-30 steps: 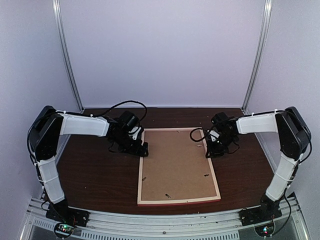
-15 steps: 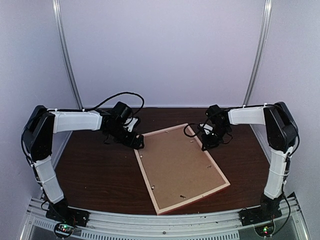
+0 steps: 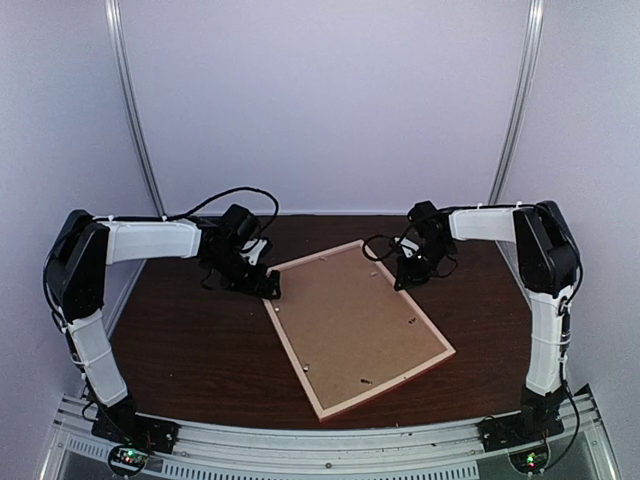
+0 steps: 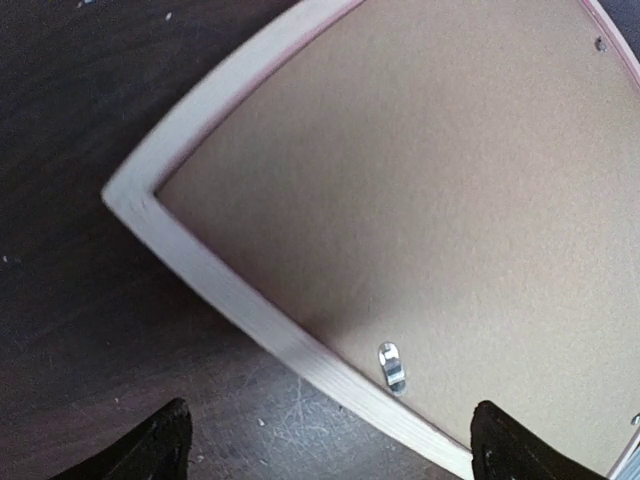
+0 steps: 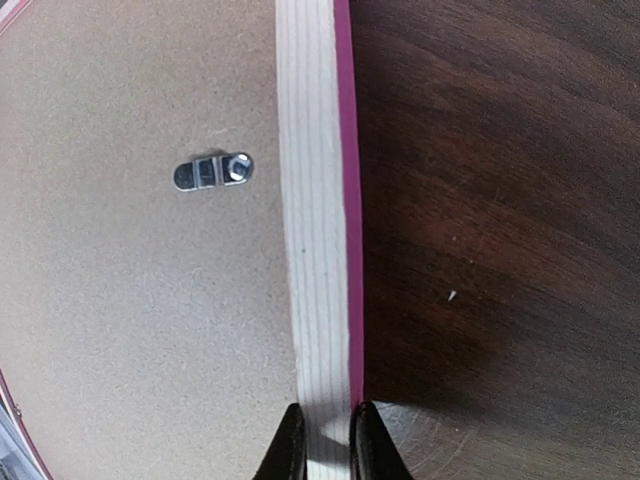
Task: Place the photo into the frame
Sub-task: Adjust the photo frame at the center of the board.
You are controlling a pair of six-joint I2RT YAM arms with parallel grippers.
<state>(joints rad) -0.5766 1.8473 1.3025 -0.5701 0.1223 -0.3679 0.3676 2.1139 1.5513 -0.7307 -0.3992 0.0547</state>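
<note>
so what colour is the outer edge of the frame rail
Bright pink, on the pale wooden picture frame; clearest in the right wrist view.

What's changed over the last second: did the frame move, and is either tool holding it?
The frame swung counterclockwise in the top view. It was square to the table edge and is now skewed, near end shifted right. The right tool, pinching the right rail, moved farther back and inward. The left tool drew back slightly. Unchanged: the left tool is open by the far left corner, holding nothing, and the frame lies back-up.
</note>
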